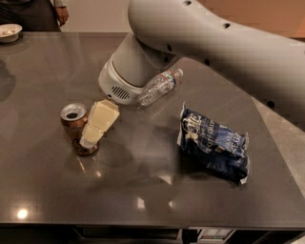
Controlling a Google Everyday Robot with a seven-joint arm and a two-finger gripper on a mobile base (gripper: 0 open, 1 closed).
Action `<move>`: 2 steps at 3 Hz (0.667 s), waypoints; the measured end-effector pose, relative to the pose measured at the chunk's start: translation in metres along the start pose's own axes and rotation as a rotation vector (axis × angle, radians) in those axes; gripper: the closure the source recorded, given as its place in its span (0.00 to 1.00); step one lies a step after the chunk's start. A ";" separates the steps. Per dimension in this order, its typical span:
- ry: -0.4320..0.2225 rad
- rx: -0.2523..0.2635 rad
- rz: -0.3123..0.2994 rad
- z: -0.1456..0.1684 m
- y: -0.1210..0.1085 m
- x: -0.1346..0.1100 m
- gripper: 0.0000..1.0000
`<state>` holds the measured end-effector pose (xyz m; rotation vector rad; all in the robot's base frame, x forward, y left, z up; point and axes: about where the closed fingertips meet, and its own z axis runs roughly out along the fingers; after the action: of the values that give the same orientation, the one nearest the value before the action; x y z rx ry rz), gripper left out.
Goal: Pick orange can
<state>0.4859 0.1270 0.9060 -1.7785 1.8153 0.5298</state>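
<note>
The orange can stands upright on the dark grey table, left of centre, with its silver top and open mouth showing. My gripper reaches down from the big white arm and is still above the table, in front of the can's right side in view, covering part of it. The can still rests on the table.
A clear plastic bottle lies on its side behind the arm's wrist. A crumpled blue chip bag lies to the right. A white bowl sits at the far left corner, with a person behind it. The table's front edge runs along the bottom.
</note>
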 end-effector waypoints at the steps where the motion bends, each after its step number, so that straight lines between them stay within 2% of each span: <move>1: -0.026 -0.016 -0.035 0.011 0.010 -0.016 0.00; 2: -0.041 -0.026 -0.058 0.017 0.017 -0.026 0.00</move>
<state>0.4708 0.1590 0.9079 -1.8187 1.7320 0.5656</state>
